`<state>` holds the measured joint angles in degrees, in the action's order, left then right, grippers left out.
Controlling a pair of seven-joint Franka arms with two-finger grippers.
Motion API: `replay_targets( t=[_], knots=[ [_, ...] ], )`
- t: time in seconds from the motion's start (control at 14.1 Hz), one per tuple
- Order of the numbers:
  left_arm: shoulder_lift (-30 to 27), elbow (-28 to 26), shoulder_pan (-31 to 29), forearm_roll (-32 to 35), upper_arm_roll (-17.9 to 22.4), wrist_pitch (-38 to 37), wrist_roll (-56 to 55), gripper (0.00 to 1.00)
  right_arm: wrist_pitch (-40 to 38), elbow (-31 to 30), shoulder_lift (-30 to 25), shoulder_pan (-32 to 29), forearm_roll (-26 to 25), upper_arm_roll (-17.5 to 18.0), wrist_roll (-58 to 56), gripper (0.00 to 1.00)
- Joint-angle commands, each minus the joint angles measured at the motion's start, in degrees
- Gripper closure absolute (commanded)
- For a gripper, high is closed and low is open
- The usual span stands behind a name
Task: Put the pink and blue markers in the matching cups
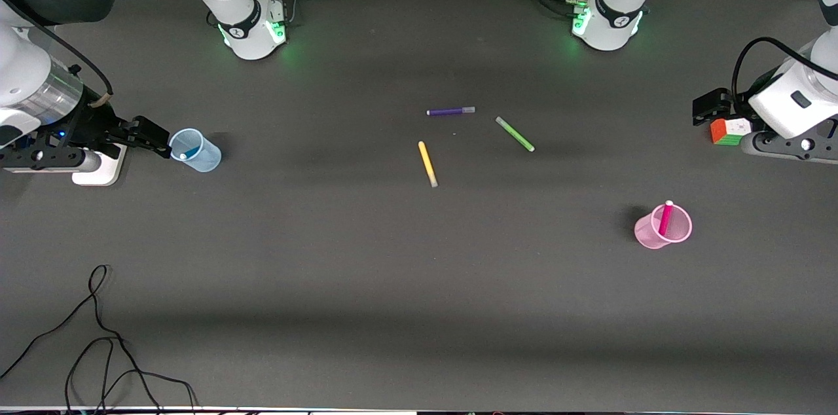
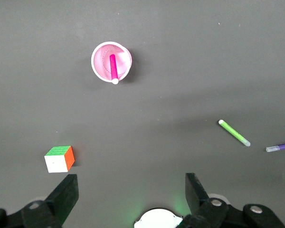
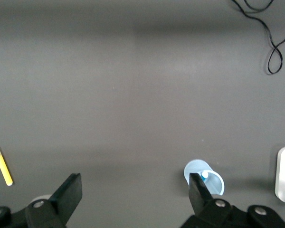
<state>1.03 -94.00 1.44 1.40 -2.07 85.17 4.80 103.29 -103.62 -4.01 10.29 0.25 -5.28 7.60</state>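
Of the blue marker [image 1: 185, 155] I can make out little: only its pale tip and a sliver of blue show inside the blue cup [image 1: 196, 150], and my right finger [image 3: 202, 194] covers part of that cup from my right wrist. The pink marker [image 1: 666, 218] stands nearly upright in the pink cup [image 1: 662, 226], leaning on the rim with its pale end up and its lower end hidden in the cup. The blue cup sits at the right arm's end of the table; the pink cup sits toward the left arm's end, nearer the front camera. My right gripper [image 1: 147, 134] hangs high above the table, jaws apart and empty. My left gripper [image 2: 132, 192] waits over a colour cube [image 1: 730, 131], jaws apart and empty. Mid-table lie a purple marker [image 1: 450, 111], a green marker [image 1: 514, 134] and a yellow marker [image 1: 427, 164], each flat and apart.
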Motion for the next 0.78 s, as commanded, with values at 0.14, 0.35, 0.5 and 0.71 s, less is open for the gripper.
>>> replay_targets(
  t=[0.14,0.35,0.5,0.71],
  knots=[
    [-0.6,-0.2,1.0,-0.4,0.9,-0.5,0.0,0.00,1.2,-1.7,-1.5,0.0,0.4,0.7,0.8,0.00],
    [-0.5,-0.1,1.0,-0.4,0.9,-0.9,0.3,0.00,-6.9,6.1,2.6,-0.1,0.5,0.7,0.6,0.00],
    [-0.4,-0.1,1.0,-0.4,0.9,-1.1,0.3,0.00,-8.0,6.2,2.6,-0.1,0.5,0.7,0.5,0.00],
    [-0.3,-0.1,0.9,-0.4,0.9,-1.4,0.3,0.00,-8.0,6.1,2.8,-0.1,0.5,0.7,0.8,0.00]
  ],
)
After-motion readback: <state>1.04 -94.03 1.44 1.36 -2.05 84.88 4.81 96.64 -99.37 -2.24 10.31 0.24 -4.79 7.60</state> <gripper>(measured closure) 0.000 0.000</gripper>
